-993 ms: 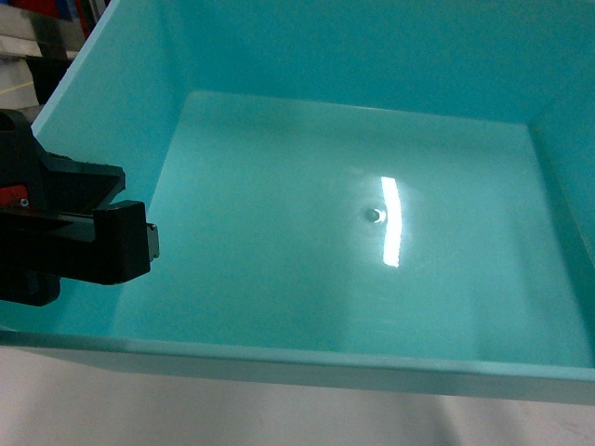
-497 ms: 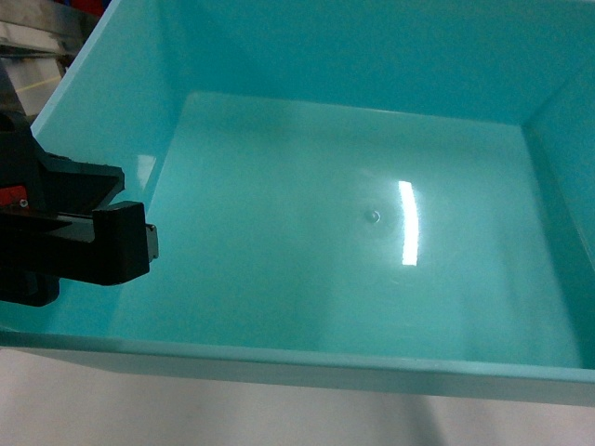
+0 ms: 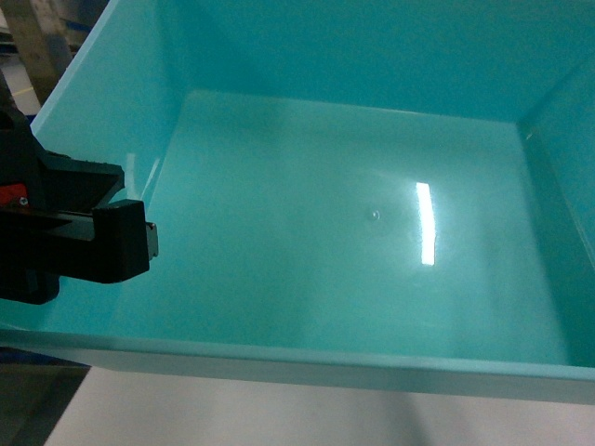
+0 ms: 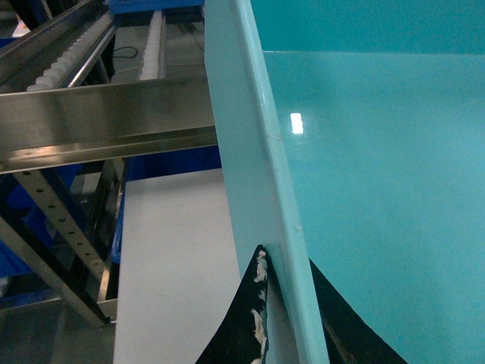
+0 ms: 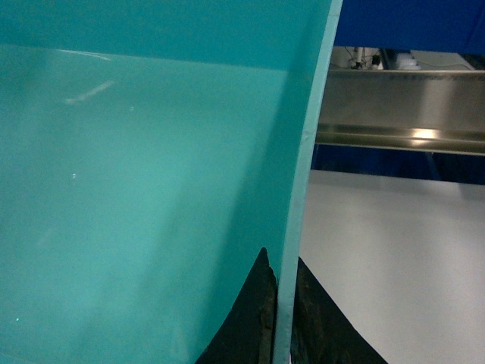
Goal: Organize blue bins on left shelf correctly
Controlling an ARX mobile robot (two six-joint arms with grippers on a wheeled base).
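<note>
A light turquoise blue bin fills the head view, empty inside, its smooth floor catching a light reflection. My left gripper is shut on its left wall; in the left wrist view the gripper has one black finger outside and one inside the rim. My right gripper is shut on the bin's right wall, one finger on each side. It is out of frame in the head view. The left shelf shows as a steel bar with white roller tracks to the bin's left.
A white flat surface lies below the bin, also seen on the right. A steel rail crosses behind the bin's right side with a dark royal-blue tub above it. Perforated steel posts stand at lower left.
The light reflection on the bin floor has slid to the right and the background at the upper left has shifted. Dark floor now shows at the lower left. Both grips are unchanged.
</note>
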